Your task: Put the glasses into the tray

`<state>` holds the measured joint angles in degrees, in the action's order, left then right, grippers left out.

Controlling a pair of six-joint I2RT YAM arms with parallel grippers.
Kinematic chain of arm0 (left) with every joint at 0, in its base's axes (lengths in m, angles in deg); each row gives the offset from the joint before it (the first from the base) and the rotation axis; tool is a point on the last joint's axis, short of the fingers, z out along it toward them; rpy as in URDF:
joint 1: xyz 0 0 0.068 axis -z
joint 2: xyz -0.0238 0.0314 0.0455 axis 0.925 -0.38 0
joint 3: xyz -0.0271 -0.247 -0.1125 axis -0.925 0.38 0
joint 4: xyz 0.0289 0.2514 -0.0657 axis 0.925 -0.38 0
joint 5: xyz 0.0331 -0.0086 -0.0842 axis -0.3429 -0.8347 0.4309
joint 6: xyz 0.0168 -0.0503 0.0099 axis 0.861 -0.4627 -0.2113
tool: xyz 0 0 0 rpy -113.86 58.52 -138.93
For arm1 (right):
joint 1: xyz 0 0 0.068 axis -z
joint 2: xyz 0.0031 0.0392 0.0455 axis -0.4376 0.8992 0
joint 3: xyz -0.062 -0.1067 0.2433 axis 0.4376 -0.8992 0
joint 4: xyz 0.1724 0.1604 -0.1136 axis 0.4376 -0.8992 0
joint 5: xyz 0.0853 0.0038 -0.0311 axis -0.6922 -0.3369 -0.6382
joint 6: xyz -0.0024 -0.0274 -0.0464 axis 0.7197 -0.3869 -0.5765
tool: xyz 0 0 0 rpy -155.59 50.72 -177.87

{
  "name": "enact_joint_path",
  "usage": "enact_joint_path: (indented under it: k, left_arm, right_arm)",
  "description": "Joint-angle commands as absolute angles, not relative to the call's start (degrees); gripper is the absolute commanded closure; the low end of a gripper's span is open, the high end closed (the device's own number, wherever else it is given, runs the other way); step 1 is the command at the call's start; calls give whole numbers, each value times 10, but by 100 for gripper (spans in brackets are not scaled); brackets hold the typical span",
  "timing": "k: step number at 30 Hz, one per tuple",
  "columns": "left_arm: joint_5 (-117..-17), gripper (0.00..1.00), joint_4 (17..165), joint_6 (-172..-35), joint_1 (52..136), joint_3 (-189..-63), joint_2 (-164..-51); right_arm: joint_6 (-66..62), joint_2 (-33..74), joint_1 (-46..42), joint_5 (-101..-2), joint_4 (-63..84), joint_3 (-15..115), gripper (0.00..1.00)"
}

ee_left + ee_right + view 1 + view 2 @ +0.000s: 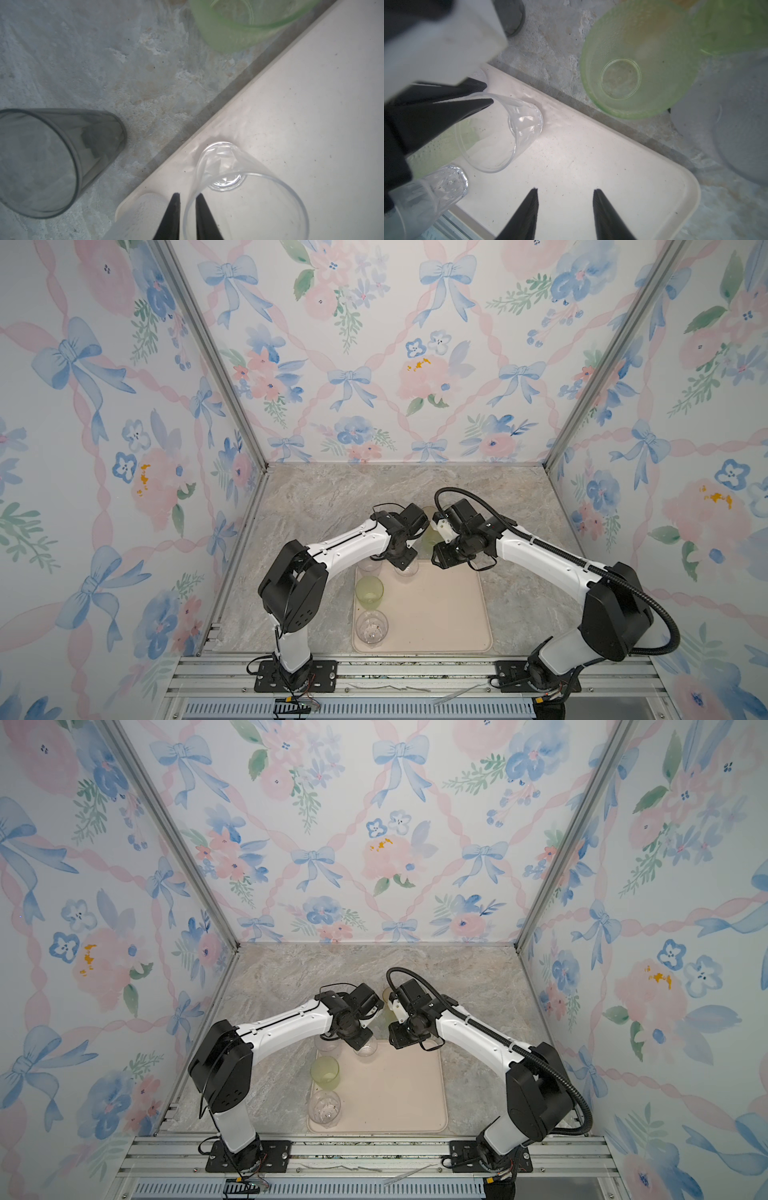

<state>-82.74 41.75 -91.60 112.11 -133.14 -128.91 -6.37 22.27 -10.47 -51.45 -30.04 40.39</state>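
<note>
Jaws of our left gripper [188, 195] stood only a little apart, one finger inside and one outside the rim of the clear glass [239, 187]. Whether they pressed on the thin wall or were free of it, we could not tell. This glass stood upright on the tray [311, 104], close to its far edge and not far from its far left corner.

We judged the danger to be in the withdrawal. If the inner finger caught the wall on the way up, so light a glass could tip, or slide over the low rim onto the desk [124, 72]. Our right gripper [565, 190] hung about half open and empty over the tray just beside, so the two wrists could also strike one another.

The glass was colourless and thin-walled, narrower at its thick bottom than at the mouth. Along the tray's left edge, in a top view, we saw a pale green glass [369, 592] and a second clear glass [371, 627] toward the near left corner. On the desk stood a smoky grey glass [52, 162] beside the tray's far left corner, and a green glass [639, 68] and a frosted glass [726, 128] beyond its far edge.
</note>
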Motion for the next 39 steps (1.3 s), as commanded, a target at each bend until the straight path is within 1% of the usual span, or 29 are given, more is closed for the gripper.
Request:
enact_joint_path:
  k: [1, 9, 14, 18, 23, 28, 31, 39]
  left_arm:
    - [-838, 81, 413, -916, 1117, -1321, -1276]
    - [-845, 81, 415, -911, 1112, -1330, -1241]
    - [-843, 81, 415, -906, 1107, -1341, -1220]
    - [-839, 82, 420, -907, 1092, -1350, -1194]
    - [-806, 82, 461, -919, 1039, -1337, -1137]
    - [-798, 79, 519, -942, 975, -1298, -1070]
    - [-785, 77, 546, -950, 940, -1277, -1037]
    - [-774, 76, 551, -947, 908, -1257, -1010]
  right_arm:
    - [-54, 235, -113, -520, -312, 399, 54]
    - [-45, 235, -121, -518, -311, 393, 57]
    - [-39, 238, -127, -519, -310, 392, 66]
    - [-35, 245, -136, -520, -305, 391, 70]
    - [-28, 261, -143, -526, -296, 390, 71]
    - [-21, 274, -150, -534, -280, 391, 71]
    - [-19, 301, -153, -539, -273, 395, 71]
    - [-14, 335, -154, -551, -254, 402, 71]
